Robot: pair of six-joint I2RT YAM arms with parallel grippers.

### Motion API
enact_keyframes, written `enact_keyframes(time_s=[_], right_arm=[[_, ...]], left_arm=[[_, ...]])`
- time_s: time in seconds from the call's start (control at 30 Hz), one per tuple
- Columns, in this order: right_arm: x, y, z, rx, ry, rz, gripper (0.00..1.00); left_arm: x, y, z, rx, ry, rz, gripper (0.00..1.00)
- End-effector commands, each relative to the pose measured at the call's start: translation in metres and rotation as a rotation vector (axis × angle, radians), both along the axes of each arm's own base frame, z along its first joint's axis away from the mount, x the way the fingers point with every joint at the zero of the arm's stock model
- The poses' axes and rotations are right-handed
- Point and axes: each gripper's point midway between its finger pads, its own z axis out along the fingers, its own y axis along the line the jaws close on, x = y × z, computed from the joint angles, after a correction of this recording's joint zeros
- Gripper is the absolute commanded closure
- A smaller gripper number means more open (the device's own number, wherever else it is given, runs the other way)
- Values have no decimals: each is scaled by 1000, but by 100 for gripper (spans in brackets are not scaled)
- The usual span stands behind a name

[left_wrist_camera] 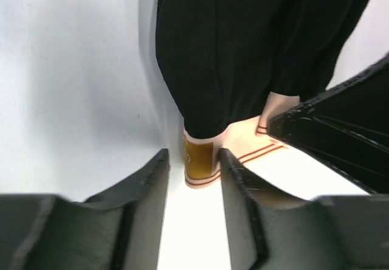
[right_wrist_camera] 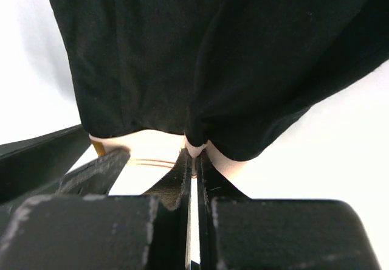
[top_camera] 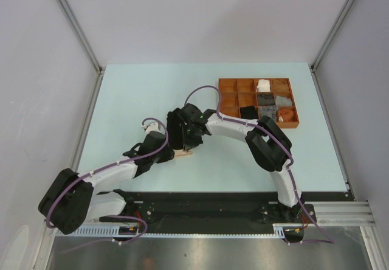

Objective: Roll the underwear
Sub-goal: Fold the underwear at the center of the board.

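Observation:
A black brief with a beige waistband, the underwear (left_wrist_camera: 225, 51), lies on the table between both grippers. In the top view part of the underwear's black cloth and a strip of its waistband (top_camera: 182, 154) show between the two grippers. My right gripper (right_wrist_camera: 194, 154) is shut on the waistband's edge, with the black cloth (right_wrist_camera: 213, 57) bunched just beyond it. My left gripper (left_wrist_camera: 193, 155) is open, and the waistband's corner with its gold label (left_wrist_camera: 200, 159) sits at the fingertips. The right gripper's fingers (left_wrist_camera: 328, 136) show at the right of the left wrist view.
A brown compartmented tray (top_camera: 261, 126) stands at the back right, with rolled white (top_camera: 263, 85), grey (top_camera: 265, 98) and black (top_camera: 247, 112) cloth pieces in its cells. Metal frame posts and grey walls border the pale table (top_camera: 140, 100).

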Motion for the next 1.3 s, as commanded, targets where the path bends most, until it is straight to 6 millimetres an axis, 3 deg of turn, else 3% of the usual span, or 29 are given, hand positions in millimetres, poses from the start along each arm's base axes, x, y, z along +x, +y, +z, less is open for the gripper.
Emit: enact_keyframes(time_s=[0.0,0.07,0.1,0.17,0.23,0.63,0.9,1.17,1.23,1.27], right_arm=[[0,-6,-11,-37,-18,-4,100],[-1,-5,-8,-31,-21,-2,100],[-1,-4,-6,-27,-26,-3,100],[1,1,1,-12,-38,0,100],[0,4,7,-9,-48,6,100],[-5,40,45,46,-113,65,100],[-12,59,33,106,-69,103,100],[-17,65,15,119,-28,128,100],[-18,63,8,110,-22,125,100],[-18,61,7,103,-20,120,100]], left_arm=[[7,0,-5,-29,-27,38,67],[6,1,-8,-30,-30,37,75],[5,1,-10,-31,-29,36,87],[5,1,-12,-33,-39,27,96],[5,1,-15,-21,-38,16,100],[3,-1,-20,-8,-29,-23,100],[3,-2,-16,-18,-50,-31,100],[1,1,-12,-21,-70,-34,99],[1,0,-9,-27,-74,-37,93],[1,1,-9,-24,-70,-34,83]])
